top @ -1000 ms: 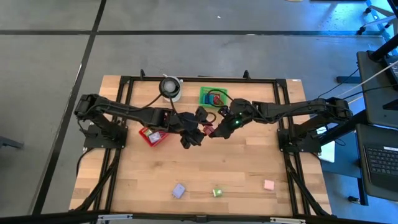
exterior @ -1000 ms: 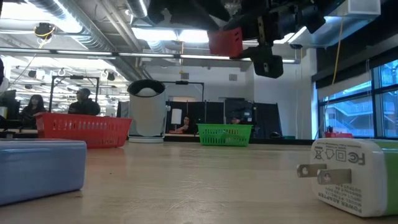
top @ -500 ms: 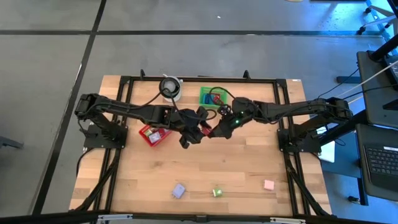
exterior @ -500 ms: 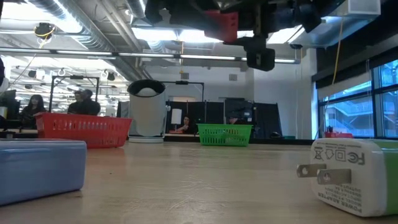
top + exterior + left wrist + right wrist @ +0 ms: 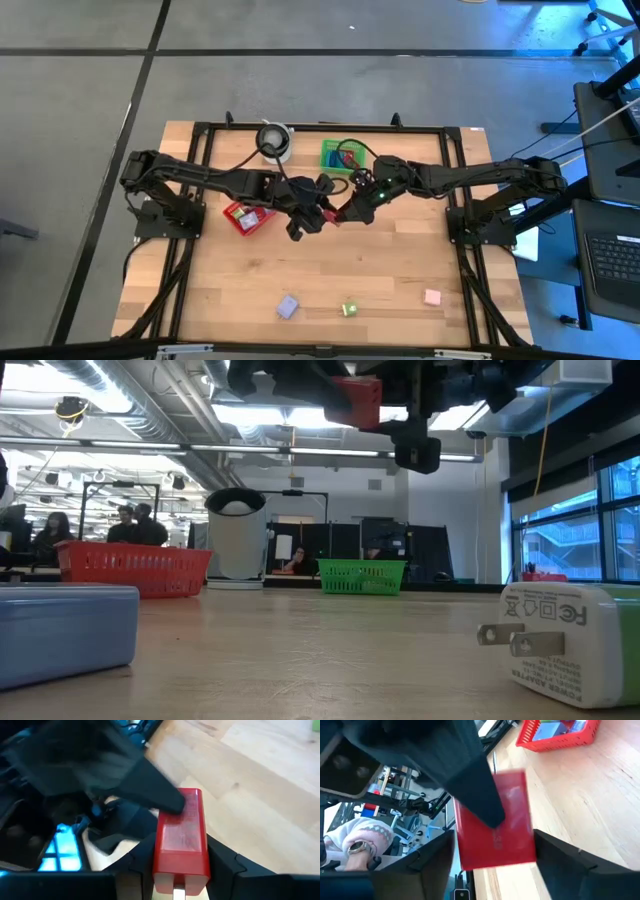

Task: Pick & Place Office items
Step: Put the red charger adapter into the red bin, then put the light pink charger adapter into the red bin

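Observation:
A red block (image 5: 182, 840), one of the office items, hangs high over the middle of the table (image 5: 330, 270), where both arms meet. My left gripper (image 5: 182, 870) is shut on it. My right gripper (image 5: 495, 865) comes from the right with its fingers on either side of the block (image 5: 495, 820). The low view shows the block (image 5: 355, 400) far above the tabletop. In the high view the block (image 5: 335, 214) sits between the two grippers. My left gripper pinches the red block's two long sides (image 5: 159, 855) between its two fingers, near one end. The block is lifted clear of the table. My right gripper's fingers (image 5: 555, 855) stand close along the block's sides; I cannot tell whether they touch it.
A red mesh basket (image 5: 246, 216) lies left of the grippers and a green basket (image 5: 343, 155) at the far edge beside a white cylinder (image 5: 273, 142). Lavender (image 5: 288, 306), green (image 5: 349, 309) and pink (image 5: 432, 296) pieces lie near the front edge.
The red block has risen a little and shifted slightly toward the table's left, carried by my right gripper. My left gripper has closed on it, and it now sits between my left gripper's fingers.

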`<state>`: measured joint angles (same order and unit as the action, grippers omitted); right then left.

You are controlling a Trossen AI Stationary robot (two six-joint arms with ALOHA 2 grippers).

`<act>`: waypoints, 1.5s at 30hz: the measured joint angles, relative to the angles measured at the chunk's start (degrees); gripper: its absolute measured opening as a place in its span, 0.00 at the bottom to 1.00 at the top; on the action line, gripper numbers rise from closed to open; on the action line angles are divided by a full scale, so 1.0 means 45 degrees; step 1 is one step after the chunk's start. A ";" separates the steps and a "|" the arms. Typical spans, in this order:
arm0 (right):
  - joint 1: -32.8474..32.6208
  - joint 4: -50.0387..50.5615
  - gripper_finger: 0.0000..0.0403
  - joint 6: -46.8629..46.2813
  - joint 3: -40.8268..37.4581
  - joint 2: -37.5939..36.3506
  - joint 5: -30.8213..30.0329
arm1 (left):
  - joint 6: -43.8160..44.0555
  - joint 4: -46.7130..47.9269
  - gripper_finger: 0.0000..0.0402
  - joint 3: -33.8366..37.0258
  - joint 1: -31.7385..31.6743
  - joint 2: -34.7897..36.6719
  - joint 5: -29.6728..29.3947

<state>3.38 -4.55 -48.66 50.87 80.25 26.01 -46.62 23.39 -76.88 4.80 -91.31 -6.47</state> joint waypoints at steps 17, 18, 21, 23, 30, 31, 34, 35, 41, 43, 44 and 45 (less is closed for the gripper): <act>0.1171 0.4155 0.86 0.2137 0.0005 -0.0015 0.4361 | 0.8687 0.8650 0.31 0.0258 -0.1198 0.0078 0.0528; 0.1121 0.4514 0.86 0.2285 0.0005 -0.0015 0.4211 | 0.9037 0.9279 0.33 0.0466 -0.1298 0.0085 0.0143; 0.0887 0.5384 0.85 0.2549 0.0005 -0.0015 0.3450 | 0.9792 1.0438 0.34 0.1414 -0.1589 0.0332 -0.0661; 0.0692 0.5702 0.85 0.2628 0.0005 -0.0015 0.2808 | 1.0171 1.0458 0.33 0.2244 -0.1778 0.0467 -0.0482; 0.0185 0.5770 0.85 0.2875 0.0005 -0.0015 0.0434 | 1.1339 0.9345 0.30 0.4432 -0.2123 0.0571 -0.0168; 0.0155 0.5763 0.85 0.2952 0.0005 -0.0015 0.0190 | 1.1421 0.9205 0.31 0.4538 -0.2123 0.0610 -0.0170; 0.0107 0.5616 0.85 0.2984 0.0005 -0.0015 -0.0427 | 1.1630 0.9094 0.34 0.4586 -0.2117 0.0593 -0.0250; 0.0107 0.5501 0.85 0.3002 0.0005 -0.0015 -0.0626 | 1.1717 0.9081 0.35 0.4554 -0.2120 0.0575 -0.0251; 0.0112 0.4611 0.85 0.3007 0.0005 -0.0015 -0.1363 | 1.2335 0.9225 0.42 0.3914 -0.2123 0.0525 -0.0285; 0.0114 0.4517 0.85 0.3005 0.0005 -0.0017 -0.1361 | 1.2329 0.9605 0.43 0.3500 -0.2123 0.0522 -0.0303; 0.0124 0.4546 0.85 0.3005 0.0005 -0.0015 -0.1361 | 1.2326 0.9763 0.43 0.3295 -0.2118 0.0525 -0.0313; 0.0140 0.4587 0.85 0.3005 0.0005 -0.0015 -0.1361 | 1.2326 0.9948 0.44 0.3101 -0.2118 0.0525 -0.0317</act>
<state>4.01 16.09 -35.14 50.89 80.18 19.88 8.84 68.16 -62.93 -4.73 -88.95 -7.89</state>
